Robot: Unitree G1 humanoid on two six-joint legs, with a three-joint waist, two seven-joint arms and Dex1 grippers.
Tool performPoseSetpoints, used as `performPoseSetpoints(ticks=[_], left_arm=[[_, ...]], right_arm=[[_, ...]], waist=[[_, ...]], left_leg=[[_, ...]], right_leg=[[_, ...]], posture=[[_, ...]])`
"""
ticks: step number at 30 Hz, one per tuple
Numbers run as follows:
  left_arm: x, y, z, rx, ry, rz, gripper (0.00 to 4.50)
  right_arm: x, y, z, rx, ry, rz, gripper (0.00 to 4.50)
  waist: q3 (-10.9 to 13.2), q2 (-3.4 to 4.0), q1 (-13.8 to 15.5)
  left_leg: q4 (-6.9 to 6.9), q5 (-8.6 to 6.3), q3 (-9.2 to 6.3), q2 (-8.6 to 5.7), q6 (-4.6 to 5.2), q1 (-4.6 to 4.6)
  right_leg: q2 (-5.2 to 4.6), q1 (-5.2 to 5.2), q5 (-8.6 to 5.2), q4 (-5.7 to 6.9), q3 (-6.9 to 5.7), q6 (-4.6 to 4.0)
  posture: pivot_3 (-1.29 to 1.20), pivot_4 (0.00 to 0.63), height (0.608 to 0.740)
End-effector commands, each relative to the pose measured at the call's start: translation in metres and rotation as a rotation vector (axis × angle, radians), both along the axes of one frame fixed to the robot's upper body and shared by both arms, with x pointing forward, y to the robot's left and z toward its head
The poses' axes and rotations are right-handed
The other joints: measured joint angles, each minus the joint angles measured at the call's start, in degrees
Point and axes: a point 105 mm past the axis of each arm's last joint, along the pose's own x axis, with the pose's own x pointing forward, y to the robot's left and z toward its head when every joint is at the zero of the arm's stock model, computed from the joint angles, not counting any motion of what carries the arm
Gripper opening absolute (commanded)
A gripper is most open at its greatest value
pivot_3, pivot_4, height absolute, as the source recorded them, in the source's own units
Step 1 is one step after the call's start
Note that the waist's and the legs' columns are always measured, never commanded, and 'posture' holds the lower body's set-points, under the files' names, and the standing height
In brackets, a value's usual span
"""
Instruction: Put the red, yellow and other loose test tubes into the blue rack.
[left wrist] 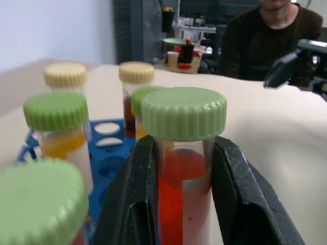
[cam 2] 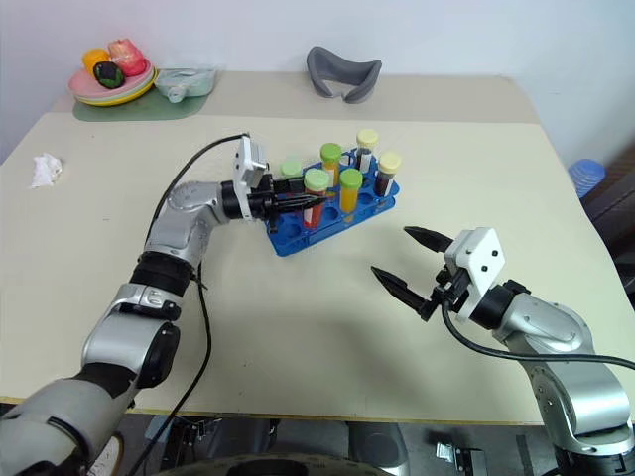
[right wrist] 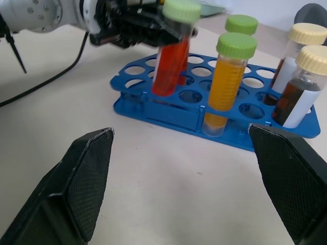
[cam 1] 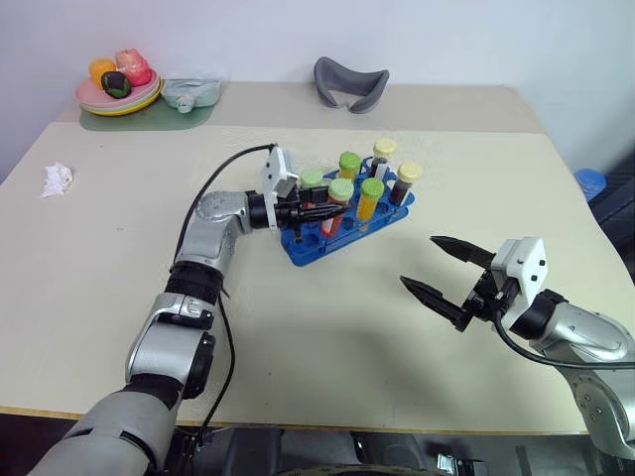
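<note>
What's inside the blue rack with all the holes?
The blue plastic rack holds green-capped tubes of orange liquid and cream-capped tubes of dark liquid. The left claw is lowering a red-filled tube. The tube bottoms are visible through the rack's open side.

A beige table [cam 1: 119,297] stands against a plain white wall [cam 1: 446,40].
</note>
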Motion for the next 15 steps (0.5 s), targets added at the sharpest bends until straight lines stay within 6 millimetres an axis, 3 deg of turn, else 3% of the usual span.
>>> performPoseSetpoints(ticks=[1, 9, 15], left_arm=[[-0.0004, -0.0011, 0.0092, 0.005, -0.057, 0.002, 0.83], [0.0067, 0.0012, 0.011, 0.005, -0.088, 0.059, 0.83], [0.0034, -0.0002, 0.0139, -0.018, -0.084, 0.059, 3.82]], right_arm=[[-0.0013, 0.0, 0.008, 0.008, -0.046, -0.002, 4.31], [-0.0001, 0.0018, 0.0106, 0.009, -0.052, 0.003, 4.31], [0.0024, 0.0039, 0.0134, 0.011, -0.057, 0.007, 4.31]], waist=[[0.0, 0.0, 0.0], [0.0, 0.0, 0.0], [0.0, 0.0, 0.0]], left_leg=[[0.0, 0.0, 0.0, 0.0, 0.0, 0.0], [0.02, 0.0, 0.0, 0.0, 0.0, 0.01], [0.01, 0.0, 0.0, 0.0, 0.0, 0.01]], right_leg=[[0.0, 0.0, 0.0, 0.0, 0.0, 0.0], [0.0, 0.02, 0.0, 0.0, 0.0, 0.0], [0.0, 0.01, 0.0, 0.01, 0.0, 0.0]], posture=[[0.0, 0.15, 0.74], [0.0, 0.15, 0.74], [0.0, 0.15, 0.74]])
